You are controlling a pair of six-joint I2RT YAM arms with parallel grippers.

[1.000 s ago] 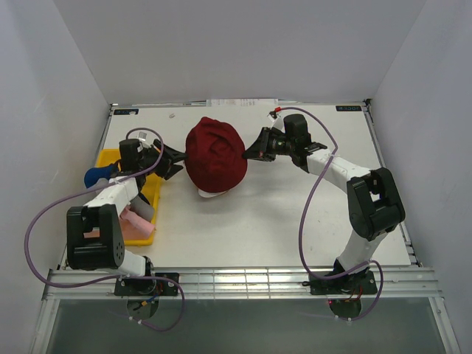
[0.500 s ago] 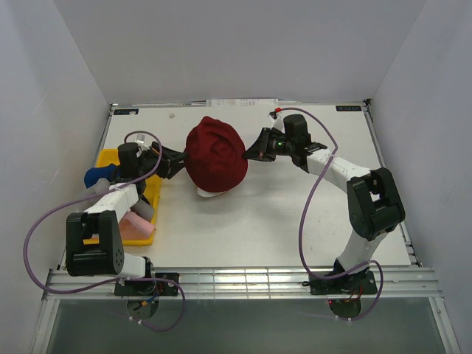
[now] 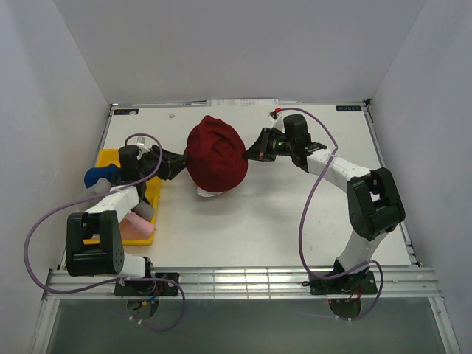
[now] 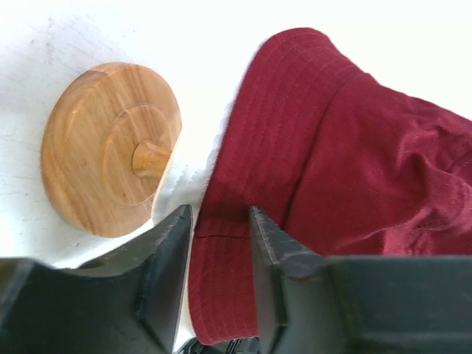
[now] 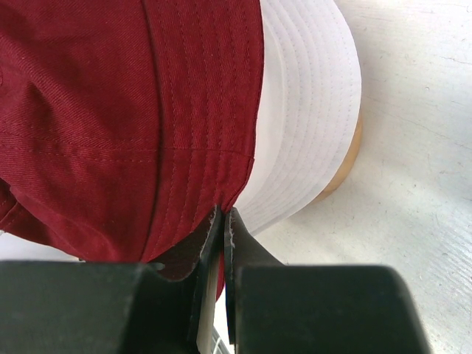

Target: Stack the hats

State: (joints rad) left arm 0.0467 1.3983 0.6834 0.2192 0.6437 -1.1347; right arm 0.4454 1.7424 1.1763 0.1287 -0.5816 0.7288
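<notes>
White walls (image 3: 221,51) close in three sides of a white table (image 3: 258,228); both arms reach in from the lower edge of the top view.

- The right arm (image 3: 346,177) bends toward frame centre. The left arm (image 3: 110,199) runs up the left side, over the yellow tray (image 3: 110,156).
- The dark red hat (image 3: 214,155) sits just above frame centre, draped over the round-topped wooden stand (image 4: 110,147). It is the largest item on the table after the tray. Its crown is creased and slumps a little toward the lower right.
- A white hat (image 5: 310,125) lies under it on the same stand. Its brim shows below the red one in the right wrist view and as a pale sliver (image 3: 210,193) from above.
- The tray is at the left edge of the top view. In it are the navy hat (image 3: 94,175) at upper left and the pink hat (image 3: 135,223) at the lower end. The grey hat (image 3: 146,210) is beside the pink one, mostly hidden by the arm.
- The right gripper (image 5: 223,217) is closed nearly tight. Its fingers pinch the stitched brim edge of the dark red hat on the hat's right side (image 3: 247,155).
- The left gripper (image 4: 217,221) is parted by a moderate gap, with the red brim lying between the fingers. I can't see the fingers pressing the cloth. From above its tips sit at the hat's left side (image 3: 179,161).
- The stand's wooden base shows at the left of the left wrist view, resting on the table.
</notes>
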